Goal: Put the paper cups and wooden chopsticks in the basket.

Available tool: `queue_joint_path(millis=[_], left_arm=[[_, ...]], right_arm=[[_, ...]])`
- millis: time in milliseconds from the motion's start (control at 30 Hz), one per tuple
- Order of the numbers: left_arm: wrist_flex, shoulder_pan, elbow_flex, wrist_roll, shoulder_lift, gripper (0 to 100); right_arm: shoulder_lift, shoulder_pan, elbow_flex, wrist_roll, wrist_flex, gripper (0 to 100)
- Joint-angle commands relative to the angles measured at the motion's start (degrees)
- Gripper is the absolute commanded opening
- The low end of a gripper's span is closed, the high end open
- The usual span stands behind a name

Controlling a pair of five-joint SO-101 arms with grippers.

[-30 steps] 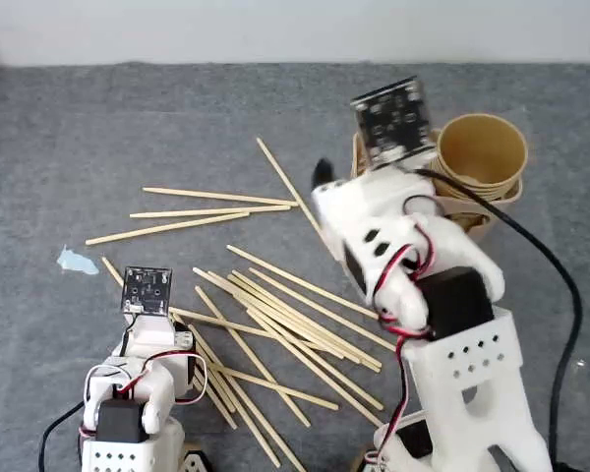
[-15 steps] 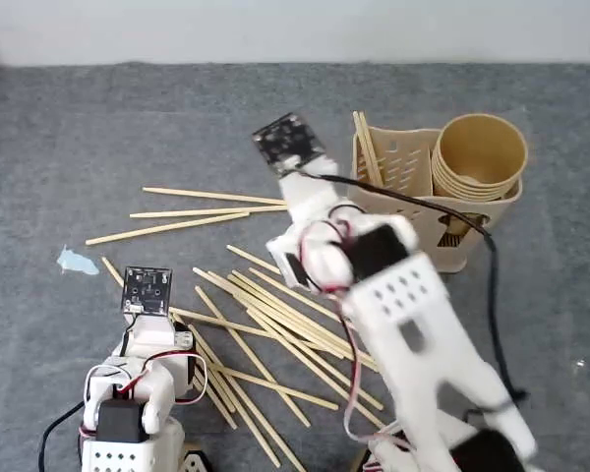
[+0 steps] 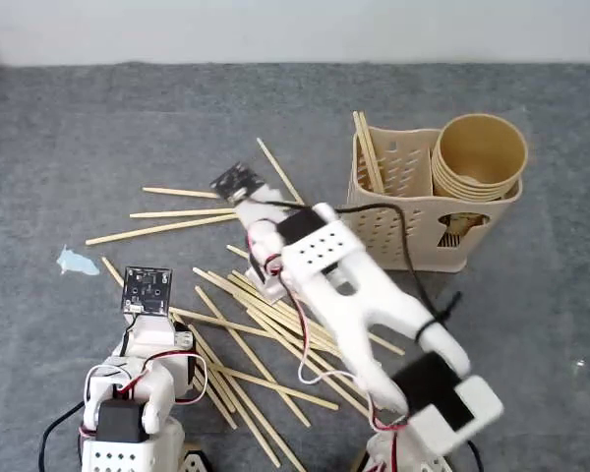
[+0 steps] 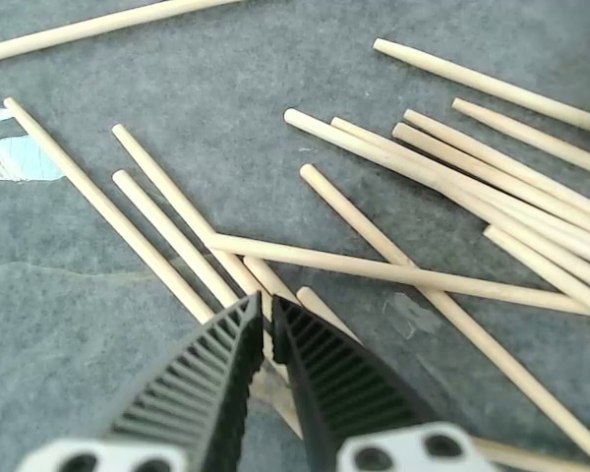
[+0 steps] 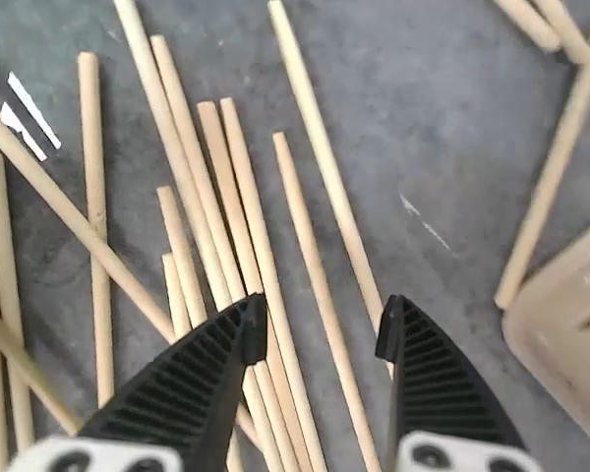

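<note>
Many wooden chopsticks [image 3: 275, 315] lie scattered across the grey mat. A stack of paper cups [image 3: 482, 152] stands in the beige basket [image 3: 428, 221], with a few chopsticks [image 3: 367, 147] upright in its other compartment. My right gripper [image 5: 322, 320] hangs open above a bundle of parallel chopsticks [image 5: 251, 246], holding nothing; in the high view it [image 3: 264, 275] is over the pile's middle, left of the basket. My left gripper [image 4: 265, 315] is shut and empty, low over crossed chopsticks [image 4: 374, 265] at the pile's near left.
A light blue scrap [image 3: 76, 261] lies on the mat at the left, also visible as the scrap [image 4: 20, 157] beyond the left gripper. The basket's corner [image 5: 570, 324] is close beside the right gripper. Open mat stretches at the back left.
The right arm swung left, away from above the basket, and came down over the chopstick pile. The left arm stayed where it was.
</note>
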Motion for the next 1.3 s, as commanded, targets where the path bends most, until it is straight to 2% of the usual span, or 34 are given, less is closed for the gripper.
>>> queue_joint_path(millis=[0,500,567,700,767,1000,1267], left_arm=[[0.18,0.09,-0.48,0.62,-0.97,1],[0.18,0.09,-0.48,0.62,-0.97,1],[0.18,0.09,-0.48,0.62,-0.97,1],[0.18,0.09,-0.48,0.62,-0.97,1],[0.18,0.09,-0.48,0.62,-0.97,1],[0.18,0.09,-0.48,0.62,-0.97,1],[0.18,0.09,-0.48,0.62,-0.97,1]], right_arm=[[2.07,-0.57,-3.34,2.02,-4.26,20.3],[21.14,1.10,-15.12,2.02,-5.14,19.7],[21.85,1.71,-15.12,2.11,-5.14,16.7],[21.67,3.12,-15.12,2.37,-5.14,2.4],[21.67,3.56,-15.12,4.92,-4.88,1.1],[21.58,3.47,-21.01,6.95,3.30,0.8],[21.58,3.30,-41.14,7.03,19.47,0.8]])
